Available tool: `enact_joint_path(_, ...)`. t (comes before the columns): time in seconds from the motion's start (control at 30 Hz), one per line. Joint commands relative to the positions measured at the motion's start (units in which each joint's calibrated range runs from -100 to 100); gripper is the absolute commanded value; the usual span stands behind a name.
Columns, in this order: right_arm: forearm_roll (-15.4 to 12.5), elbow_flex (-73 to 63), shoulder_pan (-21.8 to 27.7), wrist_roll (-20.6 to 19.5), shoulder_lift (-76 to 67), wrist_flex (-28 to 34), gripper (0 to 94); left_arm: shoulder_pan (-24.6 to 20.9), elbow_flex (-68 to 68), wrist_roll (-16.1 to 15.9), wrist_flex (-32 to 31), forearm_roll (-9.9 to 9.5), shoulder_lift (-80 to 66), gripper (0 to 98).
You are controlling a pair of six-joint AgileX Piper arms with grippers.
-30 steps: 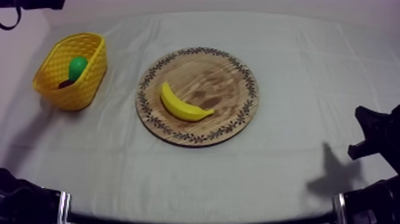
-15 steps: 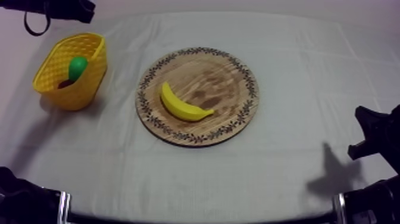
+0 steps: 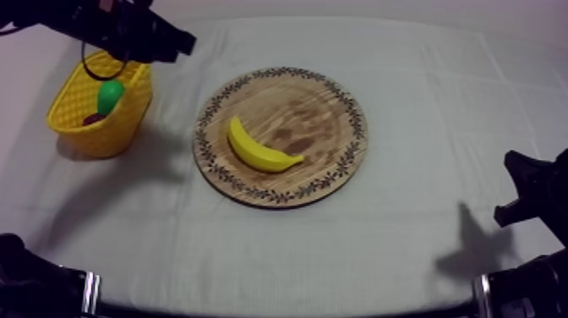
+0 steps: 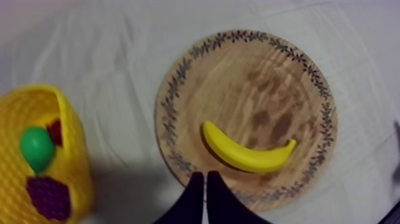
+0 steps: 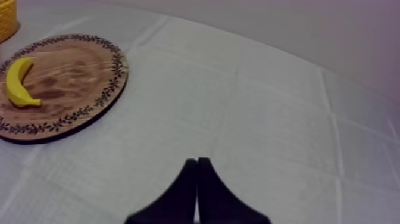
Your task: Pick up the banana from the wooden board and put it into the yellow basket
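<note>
**A:** Where's the banana [image 3: 258, 150]?

**B:** On the board [image 3: 317, 106] in the middle of the table [image 3: 439, 110]. It lies flat in the board's near-left part, and nothing touches it.

**A:** And the basket [image 3: 106, 135]?

**B:** It's at the far left, apart from the board. It holds a pear [image 3: 110, 95], grapes [image 4: 47, 196] and a small red fruit [image 4: 55, 132], but no banana.

**A:** What about the left claw [image 4: 205, 176]?

**B:** Its fingers lie together in a narrow wedge with nothing between them. The arm comes in at the far left, above the basket, with its tip toward the board. From its own camera the tips sit over the board's rim, just short of the banana.

**A:** And the right claw [image 5: 197, 162]?

**B:** That one is also pressed together and empty. It sits low at the near right, well apart from the board.

**A:** So how far along is the task?

**B:** I'd say it's at the very start, in the reach. Nothing is grasped or lifted yet. The left claw has to get over the banana, spread its fingers, come down and clamp on. Then it has to lift, carry the banana left and let go above the basket.
</note>
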Motion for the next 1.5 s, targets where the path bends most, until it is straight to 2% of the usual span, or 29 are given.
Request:
enact_joint_path(0.0,0.0,0.0,0.0,0.0,0.0,0.0,0.3,1.3,0.0,8.7,1.7,-0.13,0.6,0.0)
enact_joint_path(0.2,0.0,0.0,0.0,0.0,0.0,0.0,0.3,2.8,1.1,15.6,4.4,-0.84,2.2,0.0)
enact_joint_path(0.47,0.0,0.0,0.0,0.0,0.0,0.0,0.3,3.3,1.8,18.6,4.7,-1.34,2.3,0.3)
enact_joint_path(0.5,0.0,0.0,0.0,0.0,0.0,0.0,0.3,3.5,2.1,18.9,4.5,-1.35,2.1,3.2)
enact_joint_path(0.53,0.0,0.0,0.0,0.0,0.0,0.0,0.3,3.6,2.5,19.3,4.3,-1.28,2.0,11.5)
enact_joint_path(0.6,0.0,0.0,0.0,0.0,0.0,0.0,0.3,3.5,3.8,19.7,3.9,-0.43,1.6,35.0)
enact_joint_path(0.67,0.0,0.0,0.0,0.0,0.0,0.0,0.3,3.1,5.3,19.9,3.3,0.74,1.3,51.7)
enact_joint_path(0.73,0.0,0.0,0.0,0.0,0.0,0.0,0.3,2.9,6.6,20.3,2.8,1.73,1.1,62.0)
enact_joint_path(0.83,0.0,0.0,0.0,0.0,0.0,0.0,0.3,2.5,7.7,20.9,2.4,3.23,0.9,70.4)
enact_joint_path(1.0,0.0,0.0,0.0,0.0,0.0,0.0,0.3,2.0,8.4,21.5,2.8,6.01,1.2,76.2)
enact_joint_path(1.13,0.0,0.0,0.0,0.0,0.0,0.0,0.3,1.9,8.9,21.5,3.0,7.49,1.6,77.5)
enact_joint_path(1.47,0.0,0.0,0.0,0.0,0.0,0.0,0.3,4.3,8.6,22.3,2.5,7.23,6.1,77.5)
